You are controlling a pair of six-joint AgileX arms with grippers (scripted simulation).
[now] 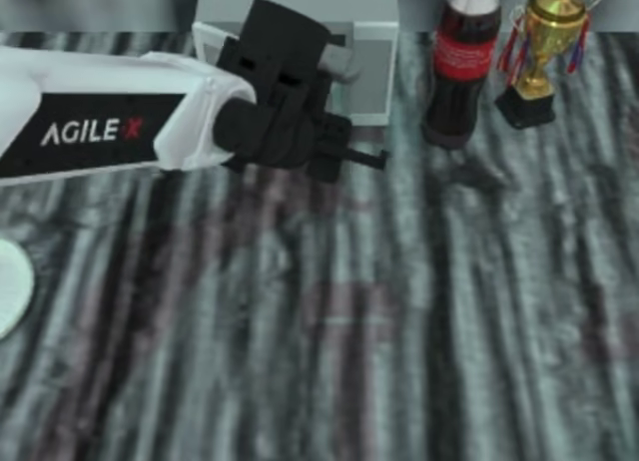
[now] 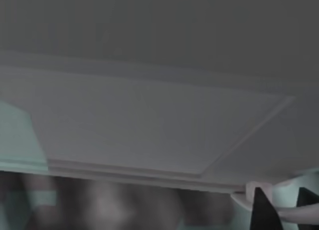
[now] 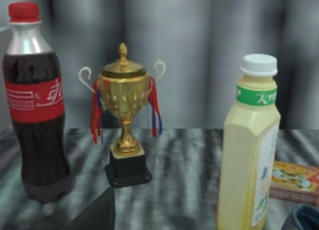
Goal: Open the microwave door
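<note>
Now the left gripper (image 1: 329,142) sits at the microwave (image 1: 300,22), twelve o'clock on the table; its fingers can't be judged. The door (image 2: 149,125) looks barely ajar, so swinging remains. Right arm is out of sight.

Overhead and right wrist views share the trophy (image 1: 547,44) (image 3: 124,121).

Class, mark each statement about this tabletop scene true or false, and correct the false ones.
1. The left arm reaches to the microwave. True.
2. The cola bottle lies on its side. False: it stands upright.
3. The trophy stands on the cola bottle's right in the top view. True.
4. The right arm works at the microwave door. False: it is out of the top view.
5. The yellow bottle has a red cap. False: white.
</note>
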